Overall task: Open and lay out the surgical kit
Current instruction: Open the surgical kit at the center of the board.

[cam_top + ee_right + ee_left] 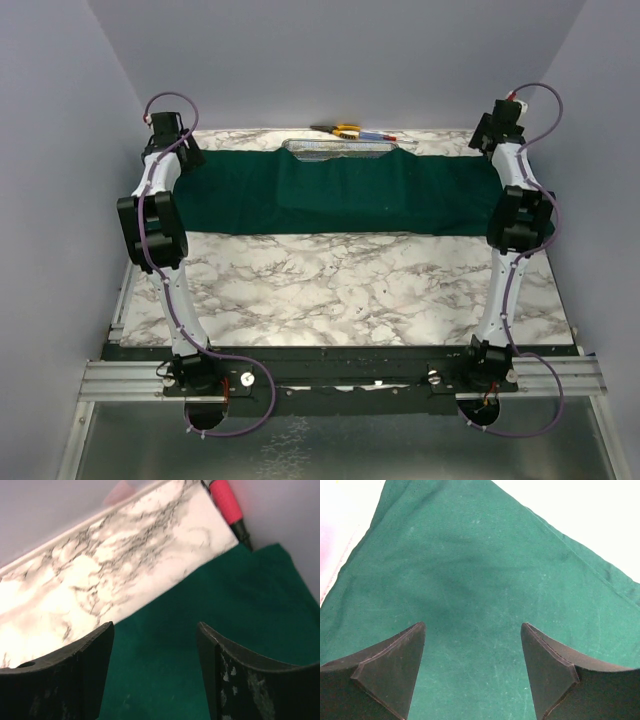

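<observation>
Marble table (pixel 350 290): green cloth (pixel 340 195) banded from 9 to 3 o'clock, mesh tray (pixel 340 148) at 12, apparently part-covered. Left gripper (pixel 472 625) and right gripper (pixel 155 625) spread, empty, over the cloth ends. Risk: a pull snags the mesh and drags the tray.

The cloth wrap (pixel 330 190) along the counter's far edge is dark green woven fabric, matt and faintly creased. The counter (pixel 340 290) is smooth with a marble pattern and a slight sheen. The mesh tray (pixel 340 148) is bright steel wire. The left claw (pixel 472 635) is matt black plastic. The right claw (pixel 155 635) is the same, with pale scuffs. The red pen (pixel 226 502) is smooth plastic.
</observation>
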